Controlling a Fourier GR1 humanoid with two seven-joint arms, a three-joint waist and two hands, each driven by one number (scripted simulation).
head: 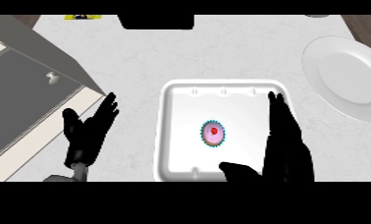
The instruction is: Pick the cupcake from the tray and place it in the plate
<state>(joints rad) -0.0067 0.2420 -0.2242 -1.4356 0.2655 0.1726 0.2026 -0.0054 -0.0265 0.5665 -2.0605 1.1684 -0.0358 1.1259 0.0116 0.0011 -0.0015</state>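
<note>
The cupcake stands upright in the white tray, a little left of its middle, and nothing holds it. The right robot hand is over the right side of the tray, fingers straight and thumb spread wide, probably so that it can close around the cupcake from the side. The left robot hand is held open above the table, left of the tray. The plate waits to the right, and nothing blocks the way there.

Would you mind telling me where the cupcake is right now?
In the head view, the cupcake sits in the white tray, just left of the open right hand.
</note>
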